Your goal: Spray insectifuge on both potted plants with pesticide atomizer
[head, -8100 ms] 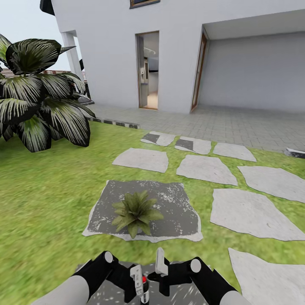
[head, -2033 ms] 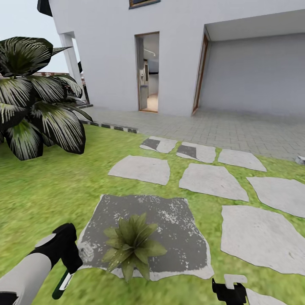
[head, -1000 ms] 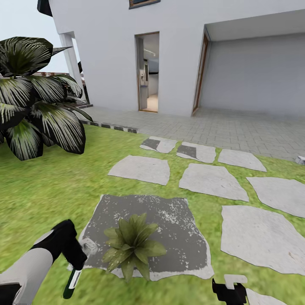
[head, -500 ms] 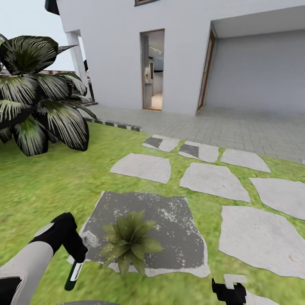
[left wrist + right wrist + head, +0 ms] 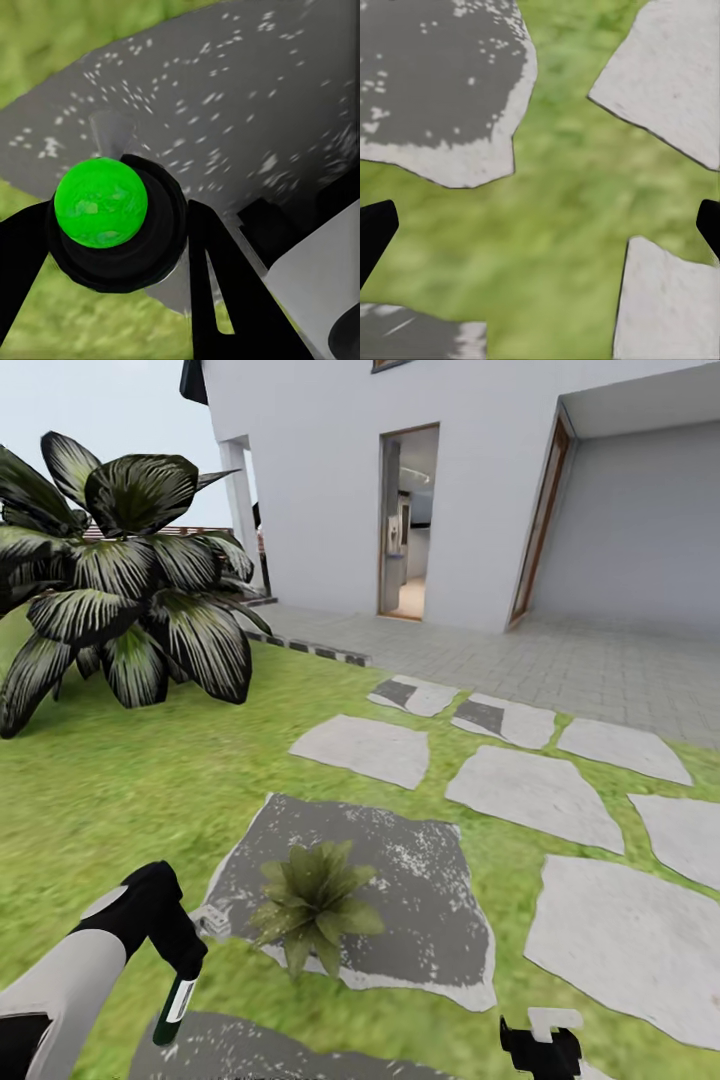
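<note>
A: What is at the far left?

B: A big shrub [image 5: 120,570] with striped dark leaves on the lawn [image 5: 110,790]. Below it the left arm reaches in, and the left end effector [image 5: 183,963] is clamped on the atomizer [image 5: 172,1010], which hangs bottom down over the grass, just beside the near left corner of the dark stone [image 5: 400,890].

A: Does the wrist camera agree?

B: Yes. In the left wrist view the atomizer [image 5: 101,202] sits between the black fingers [image 5: 217,277], its round bright green end facing the camera inside a black ring, with speckled grey stone behind it.

A: And the plant?

B: One small plant [image 5: 312,900] of pointed green leaves stands on the dark stone, near its front edge, just right of the atomizer and not touching it. Its pot is hidden under the leaves.

A: Further right?

B: Pale stepping stones [image 5: 530,790] lead to the paving before the white house [image 5: 330,460]. The right end effector [image 5: 545,1045] shows at the bottom edge. In the right wrist view its two black fingertips [image 5: 373,229] stand wide apart over grass and stones, holding nothing.
</note>
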Controlling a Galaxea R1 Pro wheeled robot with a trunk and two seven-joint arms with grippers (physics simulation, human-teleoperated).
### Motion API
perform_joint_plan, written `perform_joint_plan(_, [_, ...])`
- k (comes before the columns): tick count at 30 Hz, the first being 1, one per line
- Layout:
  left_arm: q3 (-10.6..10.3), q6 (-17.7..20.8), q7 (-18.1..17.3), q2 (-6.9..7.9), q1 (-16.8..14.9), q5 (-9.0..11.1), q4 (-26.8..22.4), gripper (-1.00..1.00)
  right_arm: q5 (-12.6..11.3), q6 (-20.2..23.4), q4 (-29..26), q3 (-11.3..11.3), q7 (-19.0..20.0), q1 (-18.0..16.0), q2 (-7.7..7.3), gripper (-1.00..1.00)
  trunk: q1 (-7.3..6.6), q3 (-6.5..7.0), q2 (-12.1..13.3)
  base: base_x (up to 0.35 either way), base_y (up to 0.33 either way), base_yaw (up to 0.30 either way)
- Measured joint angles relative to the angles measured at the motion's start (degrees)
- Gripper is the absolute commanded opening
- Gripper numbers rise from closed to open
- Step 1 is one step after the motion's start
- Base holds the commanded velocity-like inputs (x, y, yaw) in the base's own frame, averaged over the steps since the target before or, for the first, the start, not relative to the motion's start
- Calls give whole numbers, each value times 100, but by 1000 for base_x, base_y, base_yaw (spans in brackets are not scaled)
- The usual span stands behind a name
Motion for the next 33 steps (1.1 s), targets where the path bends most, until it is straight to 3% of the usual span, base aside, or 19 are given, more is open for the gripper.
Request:
perform_joint_plan(12, [0, 3, 11, -35, 8, 0, 2, -100, 0, 0, -1, 0, 0, 1, 4, 100, -1, 0, 0, 123, -269, 47])
perform_joint_plan(21, [0, 3, 9, -48, 9, 0, 0, -100, 0, 0, 0, 0, 0, 0, 9, 100, 1, 0, 0, 67, -270, 264])
perform_joint_plan(33, [0, 10, 41, -53, 16, -1, 1, -100, 0, -1, 0, 0, 0, 0, 9, 100, 2, 0, 0, -149, -263, 277])
